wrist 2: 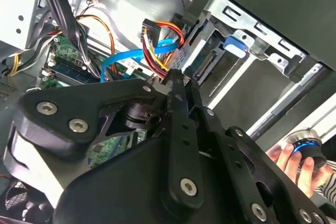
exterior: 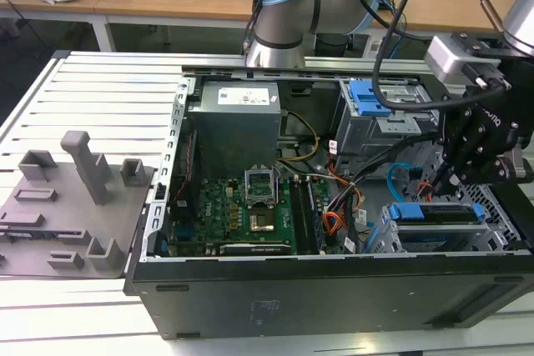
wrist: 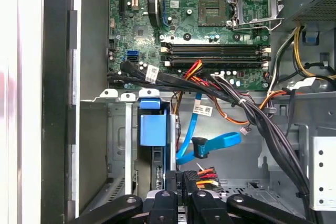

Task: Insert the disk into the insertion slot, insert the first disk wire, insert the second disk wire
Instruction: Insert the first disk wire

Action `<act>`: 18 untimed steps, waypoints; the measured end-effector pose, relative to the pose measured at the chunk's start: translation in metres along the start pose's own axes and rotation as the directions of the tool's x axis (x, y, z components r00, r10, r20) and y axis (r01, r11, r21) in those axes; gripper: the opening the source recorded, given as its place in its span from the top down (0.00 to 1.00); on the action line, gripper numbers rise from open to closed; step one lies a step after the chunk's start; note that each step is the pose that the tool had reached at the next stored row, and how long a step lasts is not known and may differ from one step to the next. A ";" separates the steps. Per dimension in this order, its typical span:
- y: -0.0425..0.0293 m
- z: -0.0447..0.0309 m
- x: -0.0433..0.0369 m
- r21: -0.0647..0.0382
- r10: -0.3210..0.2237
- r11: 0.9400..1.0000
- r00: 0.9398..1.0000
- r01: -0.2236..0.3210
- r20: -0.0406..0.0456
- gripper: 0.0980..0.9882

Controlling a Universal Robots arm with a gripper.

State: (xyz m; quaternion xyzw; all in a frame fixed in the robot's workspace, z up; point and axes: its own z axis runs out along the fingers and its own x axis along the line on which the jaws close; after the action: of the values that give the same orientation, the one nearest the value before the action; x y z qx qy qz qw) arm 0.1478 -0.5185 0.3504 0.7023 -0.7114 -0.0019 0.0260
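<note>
The tool (wrist: 181,184) is pressed together on the plug of the red-and-yellow wire (wrist: 206,173), just beside the disk (wrist: 152,127), which sits in the metal cage (wrist: 116,140). The light-blue cable (wrist: 212,145) lies loose nearby.

The disk (exterior: 417,211), silver in its blue frame, sat inside the low silver slot (exterior: 380,236). The light-blue wire (wrist: 215,144) curved in a loop just beside it, its dark plug (wrist: 200,148) hanging free near the red-and-yellow wire (wrist 2: 153,51).
</note>
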 end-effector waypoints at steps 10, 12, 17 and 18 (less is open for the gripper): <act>-0.0002 0.0004 0.0100 0.000 0.000 1.000 1.000 0.000 0.000 0.92; -0.0002 0.0005 0.0120 0.000 0.000 1.000 1.000 0.000 0.000 0.92; -0.0002 0.0010 0.0156 0.000 0.000 1.000 1.000 0.000 0.000 0.92; -0.0003 0.0017 0.0161 0.000 0.000 1.000 1.000 0.000 0.000 0.92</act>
State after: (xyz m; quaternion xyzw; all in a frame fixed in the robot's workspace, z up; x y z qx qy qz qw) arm 0.1478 -0.5346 0.3492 0.7023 -0.7114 -0.0020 0.0259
